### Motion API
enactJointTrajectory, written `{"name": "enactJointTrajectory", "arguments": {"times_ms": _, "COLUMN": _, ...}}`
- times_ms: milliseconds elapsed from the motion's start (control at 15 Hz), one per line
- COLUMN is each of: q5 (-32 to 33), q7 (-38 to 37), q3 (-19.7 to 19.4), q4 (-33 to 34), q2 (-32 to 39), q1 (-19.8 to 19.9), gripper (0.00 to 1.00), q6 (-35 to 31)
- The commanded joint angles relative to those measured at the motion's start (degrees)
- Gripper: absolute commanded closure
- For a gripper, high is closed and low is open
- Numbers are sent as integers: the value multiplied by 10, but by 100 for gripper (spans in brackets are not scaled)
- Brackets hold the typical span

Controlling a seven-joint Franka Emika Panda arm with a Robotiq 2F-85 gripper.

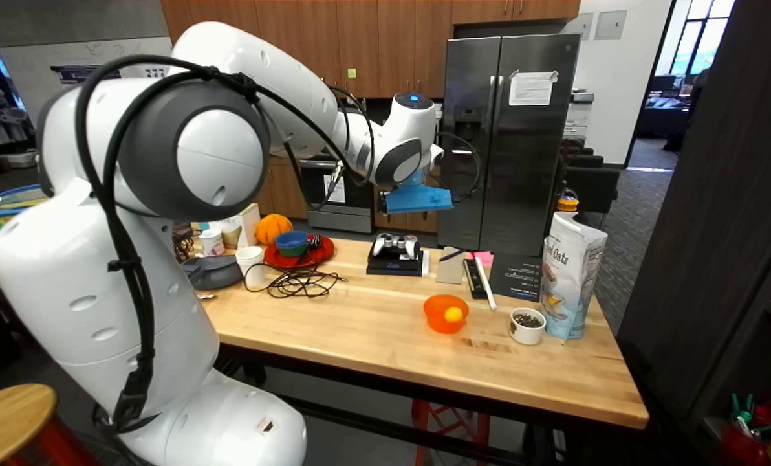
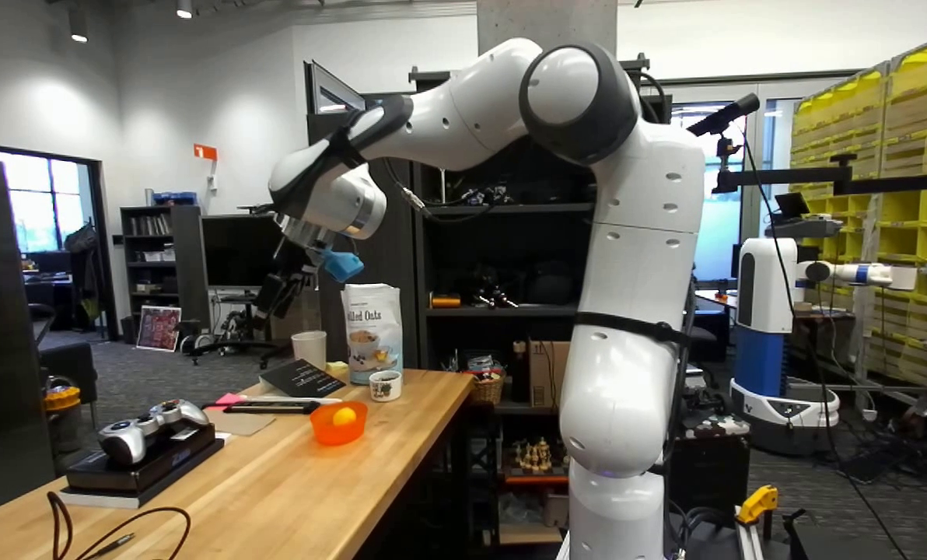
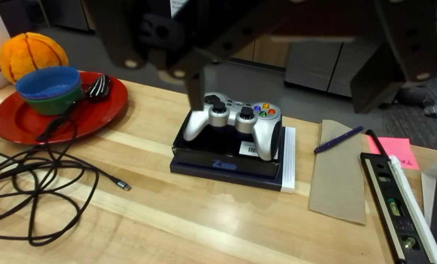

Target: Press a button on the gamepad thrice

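Observation:
The gamepad (image 3: 233,113) is silver with two black thumbsticks and coloured buttons (image 3: 265,106). It rests on a stack of dark boxes (image 3: 224,165) near the table's far edge and shows in both exterior views (image 1: 395,244) (image 2: 151,428). My gripper (image 3: 277,109) is open and empty, its fingers (image 3: 195,93) wide apart. In the wrist view the left finger overlaps the gamepad's left side. In an exterior view the gripper (image 2: 273,299) hangs well above the table, apart from the gamepad. In an exterior view the blue part (image 1: 418,199) hides the fingers.
Left of the boxes are black cables (image 3: 39,187) and a red plate (image 3: 105,121) with bowls (image 3: 51,90). On the right lie cardboard (image 3: 337,187), a pen (image 3: 337,139) and a level (image 3: 390,209). An orange bowl (image 1: 438,320), a white cup (image 1: 526,333) and an oats bag (image 1: 570,278) stand nearer the right end.

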State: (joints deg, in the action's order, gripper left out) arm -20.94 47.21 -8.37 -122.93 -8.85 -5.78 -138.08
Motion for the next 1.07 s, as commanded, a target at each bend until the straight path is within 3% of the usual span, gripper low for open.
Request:
{"name": "enactJointTrajectory", "arguments": {"times_ms": 0, "q5": -24, "q7": 27, "q3": 13, "q4": 55, "q2": 51, "q1": 9, "gripper": 0, "q6": -8}}
{"name": "enactJointTrajectory", "arguments": {"times_ms": 933, "q5": -8, "q7": 24, "q3": 90, "q4": 248, "q2": 203, "q1": 62, "gripper": 0, "q6": 33}}
{"name": "enactJointTrajectory", "arguments": {"times_ms": 1000, "q5": -6, "q7": 24, "q3": 94, "q4": 257, "q2": 209, "q1": 65, "gripper": 17, "q6": 36}}
